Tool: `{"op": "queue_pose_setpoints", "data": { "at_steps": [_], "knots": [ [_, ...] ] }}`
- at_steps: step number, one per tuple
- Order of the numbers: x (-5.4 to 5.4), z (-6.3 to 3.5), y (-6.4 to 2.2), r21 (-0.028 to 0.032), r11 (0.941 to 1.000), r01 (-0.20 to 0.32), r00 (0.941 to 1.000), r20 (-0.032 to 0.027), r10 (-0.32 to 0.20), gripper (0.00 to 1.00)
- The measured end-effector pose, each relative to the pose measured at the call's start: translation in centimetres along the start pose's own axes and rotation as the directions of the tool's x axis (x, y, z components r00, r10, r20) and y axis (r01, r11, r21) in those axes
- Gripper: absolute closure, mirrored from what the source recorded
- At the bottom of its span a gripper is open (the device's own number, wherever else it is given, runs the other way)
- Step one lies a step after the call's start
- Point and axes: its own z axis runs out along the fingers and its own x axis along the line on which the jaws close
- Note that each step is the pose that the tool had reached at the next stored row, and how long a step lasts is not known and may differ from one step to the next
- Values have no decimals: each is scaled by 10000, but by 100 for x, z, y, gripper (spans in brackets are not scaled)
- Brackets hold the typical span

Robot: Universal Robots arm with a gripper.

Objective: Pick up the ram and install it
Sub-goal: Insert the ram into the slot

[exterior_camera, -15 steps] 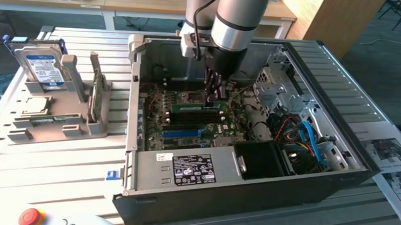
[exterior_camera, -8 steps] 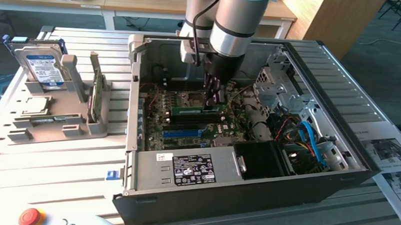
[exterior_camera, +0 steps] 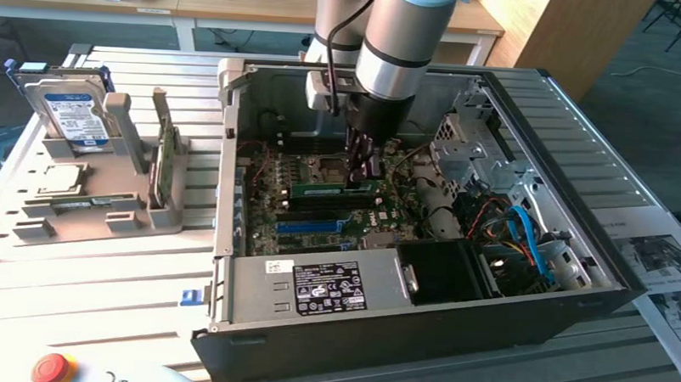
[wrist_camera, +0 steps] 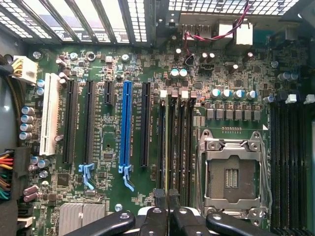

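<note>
Green against green mid-frame: grips the ram (exterior_camera: 324, 189) in the nearly closed gripper (exterior_camera: 365, 179), risks bending it if tilted against the dark slots (wrist_camera: 182, 147).

- And we're in a robotics lab or electronics workshop, no question: a grey industrial robot arm (exterior_camera: 397, 40) comes down from the top middle of the exterior view.
- It reaches into an open computer case (exterior_camera: 426, 330) with the side panel off and the wiring showing.
- In the wrist view, a bare green motherboard (wrist_camera: 147, 73) with slots and capacitors.
- Underneath, a slatted metal workbench (exterior_camera: 111, 276), a proper rig table.
- At the exterior view's left, a grey parts holder (exterior_camera: 113, 208) with a hard drive (exterior_camera: 77, 118) standing in it.
- Lower left corner, a red emergency-stop button (exterior_camera: 51, 368).
- Along the top, wooden desks (exterior_camera: 256, 10); at the right edge, printed sheets (exterior_camera: 661, 253).
</note>
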Motion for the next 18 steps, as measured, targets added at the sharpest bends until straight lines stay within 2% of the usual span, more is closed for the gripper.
{"op": "queue_pose_setpoints", "data": {
  "at_steps": [6, 18],
  "knots": [
    [0, 7, 0, 1, 9997, -231, 9997, 15, 231, 88],
    [0, 24, -2, 13, 9997, -237, 9997, 18, 237, 88]
  ]
}}
